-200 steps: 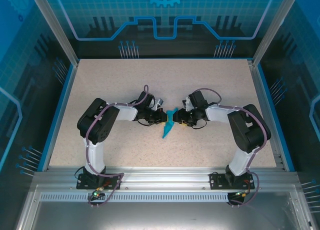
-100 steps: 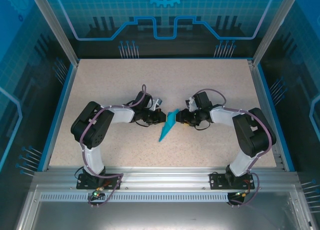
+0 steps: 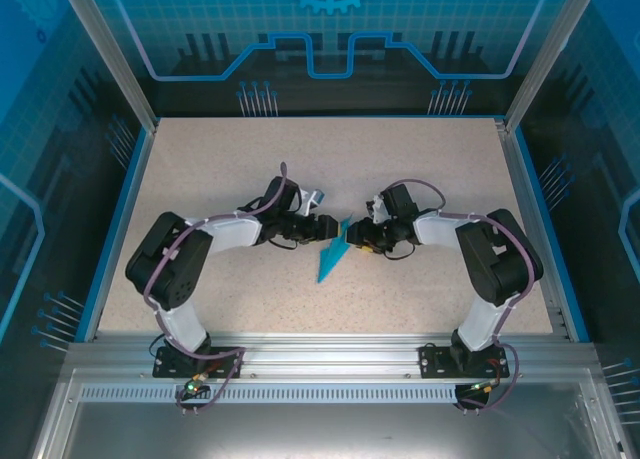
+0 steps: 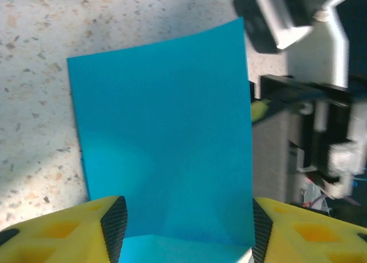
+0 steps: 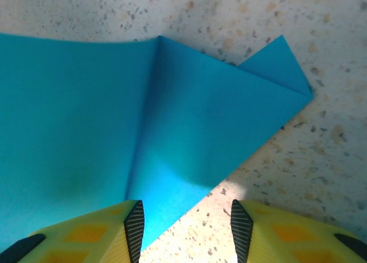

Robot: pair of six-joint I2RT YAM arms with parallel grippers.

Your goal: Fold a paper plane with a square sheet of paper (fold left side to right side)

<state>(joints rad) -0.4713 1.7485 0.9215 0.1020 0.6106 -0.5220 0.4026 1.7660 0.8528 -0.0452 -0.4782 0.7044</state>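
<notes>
Sheet: the square sheet of paper (image 3: 333,253) lies near the middle of the table (image 3: 220,169). It is partly folded, and in the top view its narrow tip points to 7 o'clock.
Left gripper: the left gripper (image 3: 322,226) sits at the sheet's 11 o'clock, spread wide. Blue paper spans the gap and nothing is pinched.
Right gripper: the right gripper (image 3: 356,241) sits at the sheet's 2 o'clock with its jaws parted over a creased edge, pinching nothing visible.
Why: they likely flank the sheet's upper end so one can steady it while the other folds.
</notes>
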